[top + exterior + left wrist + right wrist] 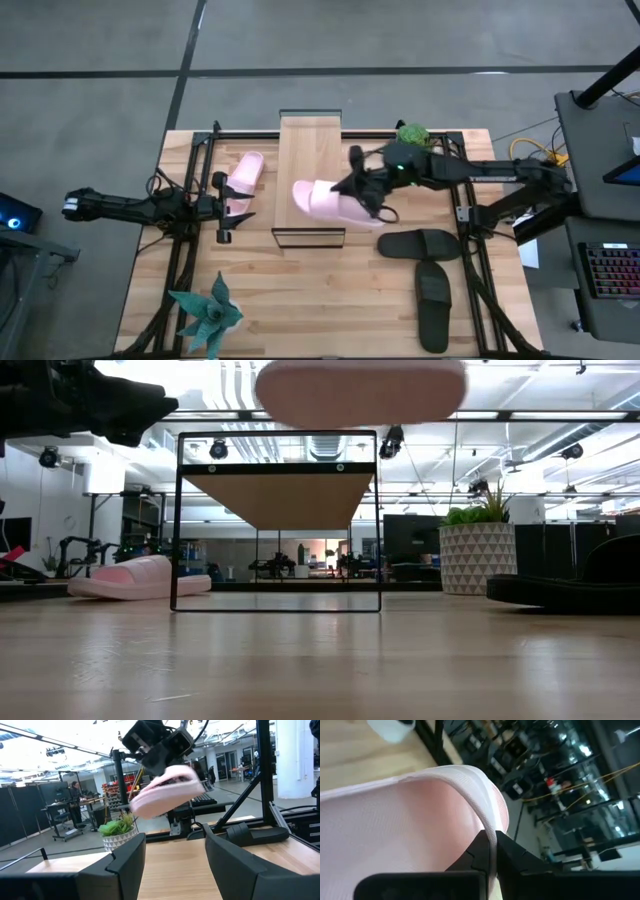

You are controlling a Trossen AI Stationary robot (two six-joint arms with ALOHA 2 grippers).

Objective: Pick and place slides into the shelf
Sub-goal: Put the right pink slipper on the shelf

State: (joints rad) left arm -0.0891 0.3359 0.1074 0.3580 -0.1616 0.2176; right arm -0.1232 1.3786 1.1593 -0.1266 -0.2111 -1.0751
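The right gripper [491, 851] was seen with its fingers pinched together on the strap of a pink slide [335, 203], which was held in the air over the near end of the shelf [309, 150]. The left gripper [175, 857] was held with fingers apart, holding nothing, beside the second pink slide [245, 174] lying on the table [320, 300]. The black slides [425, 262] lay right of the shelf. In the low and left wrist views the held slide [360, 390] was shown well above the shelf top [280, 495].
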